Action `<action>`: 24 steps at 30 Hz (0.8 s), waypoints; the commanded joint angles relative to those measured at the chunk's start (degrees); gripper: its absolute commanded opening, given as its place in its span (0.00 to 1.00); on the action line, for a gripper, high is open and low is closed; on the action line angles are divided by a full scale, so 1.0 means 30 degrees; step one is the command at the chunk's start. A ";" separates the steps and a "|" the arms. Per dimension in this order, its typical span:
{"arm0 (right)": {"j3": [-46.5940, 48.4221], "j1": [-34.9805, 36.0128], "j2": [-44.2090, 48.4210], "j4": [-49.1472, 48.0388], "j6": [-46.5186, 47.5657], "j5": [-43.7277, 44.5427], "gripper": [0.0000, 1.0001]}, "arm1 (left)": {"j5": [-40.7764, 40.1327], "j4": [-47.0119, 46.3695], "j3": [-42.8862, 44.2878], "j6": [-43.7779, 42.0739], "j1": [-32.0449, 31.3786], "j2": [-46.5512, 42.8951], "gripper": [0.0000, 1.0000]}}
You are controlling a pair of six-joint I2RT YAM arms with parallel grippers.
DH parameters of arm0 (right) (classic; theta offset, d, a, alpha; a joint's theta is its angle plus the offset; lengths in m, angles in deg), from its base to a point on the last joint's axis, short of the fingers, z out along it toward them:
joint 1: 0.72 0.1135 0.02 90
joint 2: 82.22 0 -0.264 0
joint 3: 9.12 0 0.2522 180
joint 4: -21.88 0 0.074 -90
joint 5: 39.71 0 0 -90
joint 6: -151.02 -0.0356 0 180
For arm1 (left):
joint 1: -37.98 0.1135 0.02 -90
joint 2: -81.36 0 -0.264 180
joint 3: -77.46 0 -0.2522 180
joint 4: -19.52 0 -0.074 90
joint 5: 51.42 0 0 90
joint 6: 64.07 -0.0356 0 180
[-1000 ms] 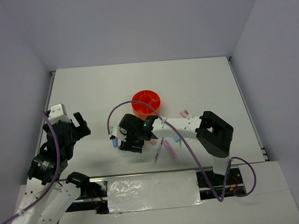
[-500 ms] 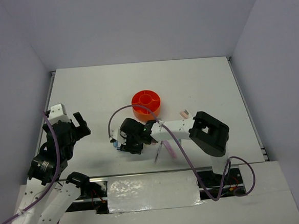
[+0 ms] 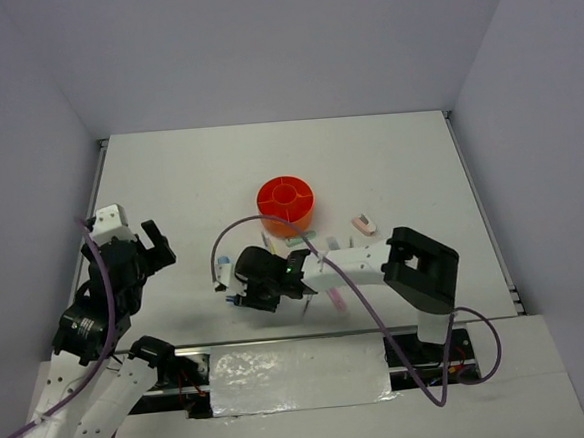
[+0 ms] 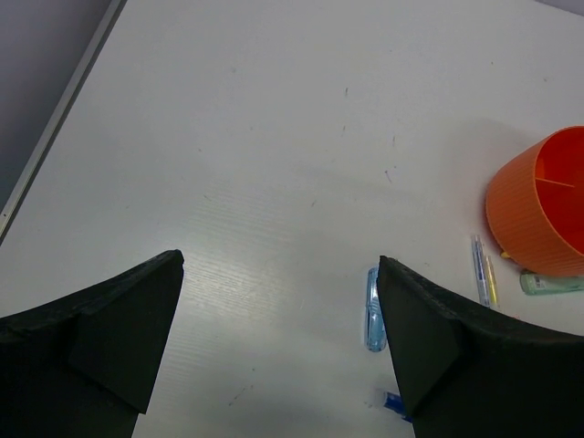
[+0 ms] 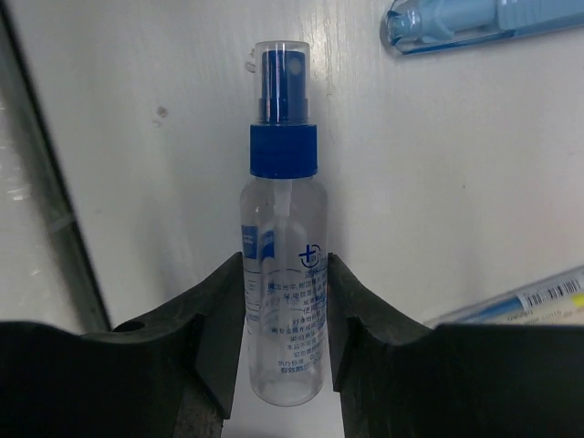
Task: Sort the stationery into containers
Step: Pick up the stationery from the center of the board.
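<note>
My right gripper (image 5: 285,306) is shut on a small clear spray bottle (image 5: 283,246) with a blue cap, one finger pressed against each side. From above, this gripper (image 3: 243,297) is low over the table, near the front edge. The round orange organiser (image 3: 286,203) stands behind it. A light blue marker (image 3: 222,264) lies just left of the right gripper and also shows in the left wrist view (image 4: 372,310). My left gripper (image 3: 146,251) hangs open at the left with nothing between its fingers (image 4: 109,328).
Thin pens (image 4: 482,271) and a green marker (image 4: 550,284) lie at the foot of the organiser. A pink-white eraser (image 3: 363,224) and a pink marker (image 3: 335,298) lie to the right. The table's front edge strip (image 5: 46,182) runs close beside the bottle.
The right gripper's jaws have narrowed onto the spray bottle, and the arm has shifted a little toward the near edge. The left arm has stayed still.
</note>
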 commanded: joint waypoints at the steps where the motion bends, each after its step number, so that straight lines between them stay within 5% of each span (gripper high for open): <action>1: -0.0481 0.0168 0.3736 -0.2048 -0.1225 0.0061 0.09 | -0.0289 -0.0658 0.0752 0.0030 -0.0069 -0.0850 0.99; 2: -0.0918 0.0168 0.4468 -0.2428 -0.1547 0.0264 0.00 | 0.0032 -0.0689 0.0839 -0.0057 -0.0069 -0.1229 0.99; 6: -0.1916 0.0139 0.7722 -0.4041 -0.3888 0.1141 0.00 | 0.3422 -0.0629 0.2068 0.0615 -0.0069 -0.1379 0.99; 13: -0.4258 0.0167 1.2670 -0.6679 -1.0626 0.5480 0.00 | 1.7912 -0.6423 0.2600 0.2223 -0.0069 -0.0269 0.99; 24: -0.3738 0.0197 1.4643 -0.6067 -1.0691 0.4744 0.00 | 2.2563 -1.1350 0.1282 0.3544 -0.0098 0.1986 0.95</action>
